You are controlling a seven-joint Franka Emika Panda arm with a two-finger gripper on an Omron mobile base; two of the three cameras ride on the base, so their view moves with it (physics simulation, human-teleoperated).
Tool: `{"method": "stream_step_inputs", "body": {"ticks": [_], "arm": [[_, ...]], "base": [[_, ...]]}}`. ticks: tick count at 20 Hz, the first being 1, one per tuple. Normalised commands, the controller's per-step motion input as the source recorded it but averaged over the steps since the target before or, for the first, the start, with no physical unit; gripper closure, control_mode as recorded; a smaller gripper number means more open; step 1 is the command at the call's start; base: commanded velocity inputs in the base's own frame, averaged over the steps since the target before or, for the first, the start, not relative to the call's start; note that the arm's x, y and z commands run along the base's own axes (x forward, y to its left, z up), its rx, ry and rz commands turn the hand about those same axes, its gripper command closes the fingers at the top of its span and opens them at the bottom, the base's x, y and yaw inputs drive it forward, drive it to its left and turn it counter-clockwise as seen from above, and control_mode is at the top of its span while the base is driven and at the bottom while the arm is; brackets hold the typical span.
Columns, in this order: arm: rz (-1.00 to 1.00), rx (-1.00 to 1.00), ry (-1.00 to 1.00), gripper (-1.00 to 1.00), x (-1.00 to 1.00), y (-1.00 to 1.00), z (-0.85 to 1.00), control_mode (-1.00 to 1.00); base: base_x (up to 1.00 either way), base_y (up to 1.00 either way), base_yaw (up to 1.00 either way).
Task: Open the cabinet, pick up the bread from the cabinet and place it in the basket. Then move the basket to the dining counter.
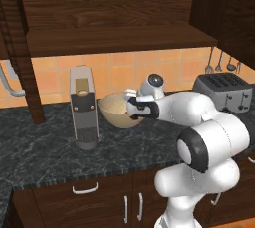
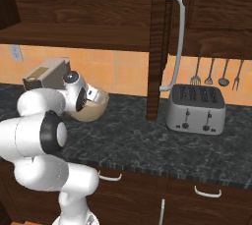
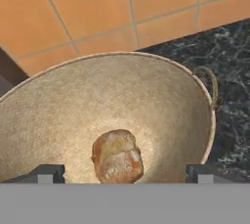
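Observation:
The bread (image 3: 117, 157), a small golden-tan roll, lies on the bottom of the basket (image 3: 73, 105), free of the fingers. My gripper (image 3: 124, 174) hovers open just above it, one dark fingertip on each side. The round tan basket (image 1: 115, 111) stands on the dark speckled counter next to the coffee machine, and my hand (image 1: 131, 105) reaches over its right rim. From the right it shows behind my wrist as basket (image 2: 94, 110). The cabinet (image 1: 114, 38) above is open, its doors swung outward with the long silver handle (image 2: 178, 42) in sight. The dining counter is out of view.
A grey-and-black coffee machine (image 1: 83, 107) stands left of the basket. A silver toaster (image 2: 196, 108) sits to the right, with utensils (image 2: 216, 74) hanging on the tiled wall. The open cabinet door (image 2: 157, 47) hangs over the counter (image 1: 45, 147) between basket and toaster.

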Motion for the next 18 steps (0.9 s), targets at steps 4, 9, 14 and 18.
{"method": "stream_step_inputs", "body": {"ticks": [4, 9, 14, 18], "arm": [[-0.24, 0.0, -0.04, -1.0, -0.76, -0.3, 0.35, -1.0], [-0.11, 0.12, -0.01, -1.0, -0.6, -0.3, 0.37, -1.0], [0.0, 0.24, 0.04, -1.0, -0.14, -0.06, 0.3, -1.0], [0.01, 0.07, 0.21, -1.0, 0.0, 0.0, 0.01, -1.0]], "base": [[0.0, 0.0, 0.0], [0.0, 0.0, 0.0], [0.0, 0.0, 0.0], [0.0, 0.0, 0.0]]}}
